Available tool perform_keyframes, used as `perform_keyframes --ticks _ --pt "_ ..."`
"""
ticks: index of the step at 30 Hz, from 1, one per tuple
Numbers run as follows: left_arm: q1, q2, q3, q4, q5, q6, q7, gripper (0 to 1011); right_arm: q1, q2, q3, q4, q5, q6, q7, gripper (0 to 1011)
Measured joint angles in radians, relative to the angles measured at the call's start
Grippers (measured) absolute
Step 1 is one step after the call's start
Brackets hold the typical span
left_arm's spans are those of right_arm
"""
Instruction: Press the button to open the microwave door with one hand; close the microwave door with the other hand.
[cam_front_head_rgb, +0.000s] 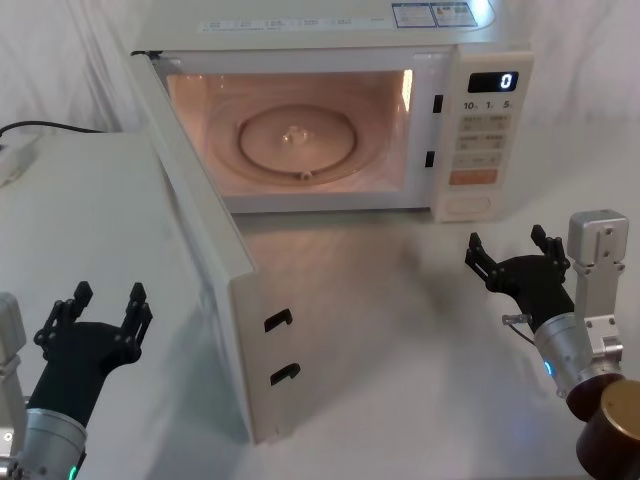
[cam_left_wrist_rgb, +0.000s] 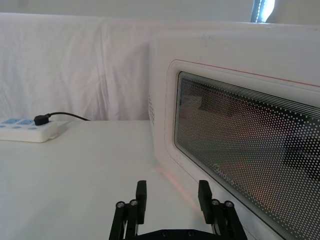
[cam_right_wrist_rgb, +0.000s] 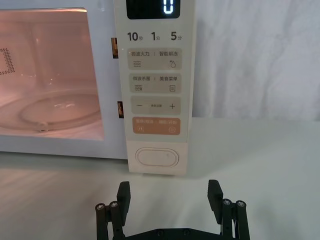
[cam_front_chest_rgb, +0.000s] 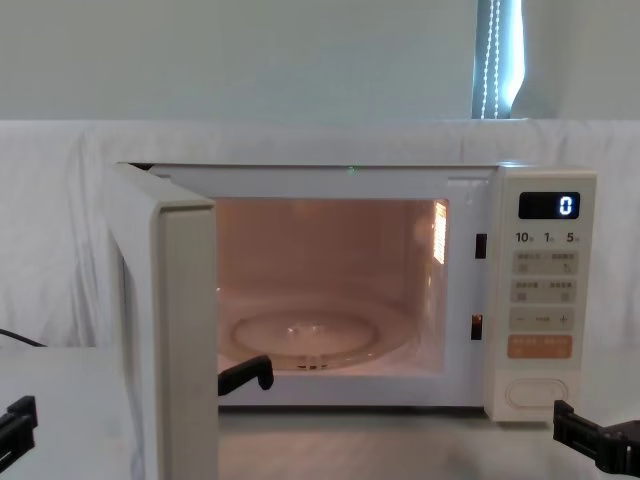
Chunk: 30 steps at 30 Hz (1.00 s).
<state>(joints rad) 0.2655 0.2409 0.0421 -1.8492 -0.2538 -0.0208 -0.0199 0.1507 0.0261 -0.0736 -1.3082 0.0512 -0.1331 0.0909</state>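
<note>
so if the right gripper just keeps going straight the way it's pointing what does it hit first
Most likely the keypad panel, near its lower end: in the right wrist view the open right gripper is roughly lined up with the button, with bare table between them. Depth is hard to judge, so the exact contact height is uncertain.

Left end effector (cam_front_head_rgb: 97, 305) & right end effector (cam_front_head_rgb: 512, 250) both w/ fingers spread, hovering low.
</note>
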Motion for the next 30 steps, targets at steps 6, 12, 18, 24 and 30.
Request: perform_keyframes --ticks 6,12,18,24,30 --pt "0.0 0.0 0.0 0.0 0.0 0.0 0.0 503 0.0 0.0 0.0 0.0 0.0 0.0 0.0 1002" --pt "0.0 0.0 0.0 0.0 0.0 0.0 0.0 296 0.0 0.0 0.0 0.0 0.0 0.0 0.0 1002" --pt "0.0 0.0 0.0 0.0 0.0 0.0 0.0 100 0.0 0.0 0.0 0.0 0.0 0.0 0.0 1002" --pt "-0.001 -0.009 -0.011 -0.006 0.011 0.0 -0.005 0 0.0 0.0 0.0 0.0 0.0 0.0 0.0 1002" --pt "-0.008 -0.018 -0.024 -0.027 0.023 0.011 -0.021 0 0.0 0.0 0.0 0.0 0.0 0.0 0.0 1002"
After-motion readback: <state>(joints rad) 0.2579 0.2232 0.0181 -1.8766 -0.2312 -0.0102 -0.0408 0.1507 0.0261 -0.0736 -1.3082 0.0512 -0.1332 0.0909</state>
